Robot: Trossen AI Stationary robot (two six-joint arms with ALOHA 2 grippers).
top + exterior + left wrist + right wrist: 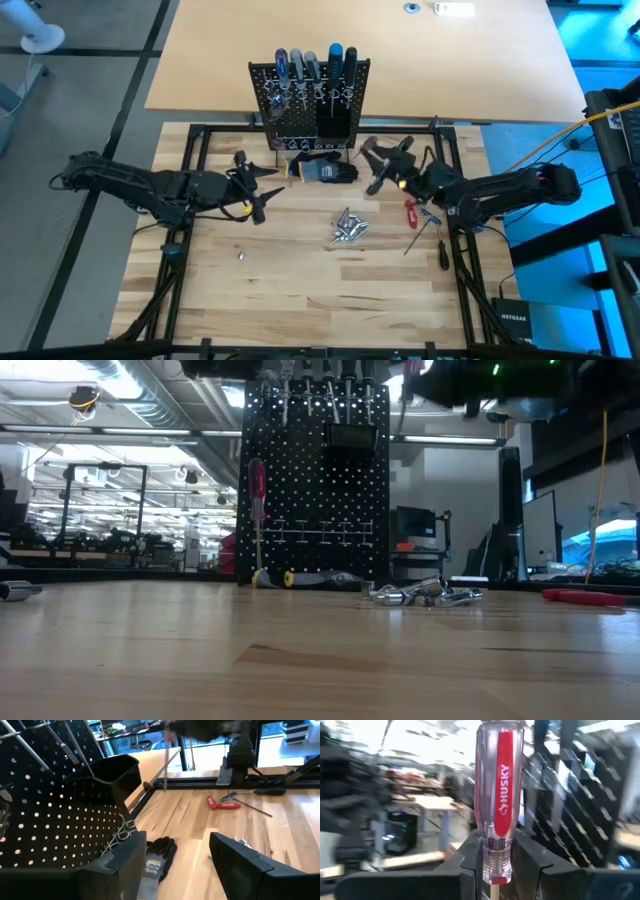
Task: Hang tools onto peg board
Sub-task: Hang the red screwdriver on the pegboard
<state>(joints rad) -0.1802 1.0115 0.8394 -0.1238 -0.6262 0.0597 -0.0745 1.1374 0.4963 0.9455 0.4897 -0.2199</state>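
The black peg board (310,100) stands upright at the table's far middle, with several screwdrivers (310,62) stuck in its top holders and a black bin (115,770) on its face. My right gripper (497,855), to the right of the board (380,165), is shut on a clear-and-red screwdriver (500,785). My left gripper (175,865) is open and holds nothing, near the board's left foot (268,190). Silver metal pieces (348,228) lie in a heap on the table. Another red-handled screwdriver (257,490) stands handle-up at the board's left edge; what bears it is hidden. My right gripper pinches the lower end of the screwdriver's handle (496,865) between its two fingers. The fingers come about level from the table's right side and lie across the tool. The screwdriver stands upright, handle above the fingers and shaft below them, lifted clear of the table.
A dark glove bundle (325,170) lies in front of the board's foot. A red screwdriver (410,212), a blue one (430,215) and a long black one (440,250) lie at the right. Black frame rails (190,140) edge the wooden top.
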